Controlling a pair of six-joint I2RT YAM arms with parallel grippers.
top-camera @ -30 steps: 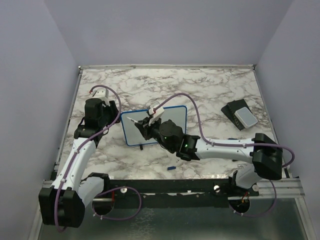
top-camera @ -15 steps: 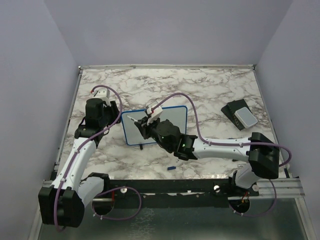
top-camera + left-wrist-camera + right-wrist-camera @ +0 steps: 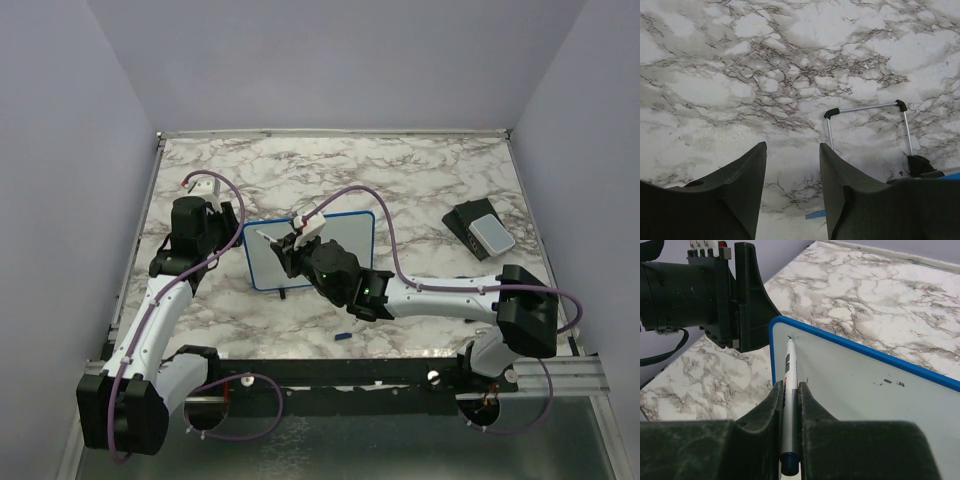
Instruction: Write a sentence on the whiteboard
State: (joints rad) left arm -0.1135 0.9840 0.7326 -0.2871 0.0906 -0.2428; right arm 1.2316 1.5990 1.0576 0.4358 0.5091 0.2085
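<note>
The whiteboard (image 3: 355,235), white with a thin blue frame, stands tilted on the marble left of the middle. My right gripper (image 3: 789,386) is shut on a white marker (image 3: 789,357) with a blue end. The marker's tip rests at the whiteboard's (image 3: 850,385) far left corner, where one tiny dark stroke shows. No words of the sentence are visible, only a few specks (image 3: 887,382). From above, the right gripper (image 3: 287,250) hangs over the board's left part. My left gripper (image 3: 792,150) stands open over bare marble, and one of its fingers (image 3: 747,295) is right by the board's left edge.
A dark block with a pale grey pad (image 3: 479,231) lies at the right of the table. A small blue cap (image 3: 343,336) sits near the front edge. A thin metal bracket with black corners (image 3: 867,107) lies ahead of the left gripper. Walls close in on three sides.
My right gripper has shifted a little to the left over the board with the marker in it. The left arm has stayed where it was.
</note>
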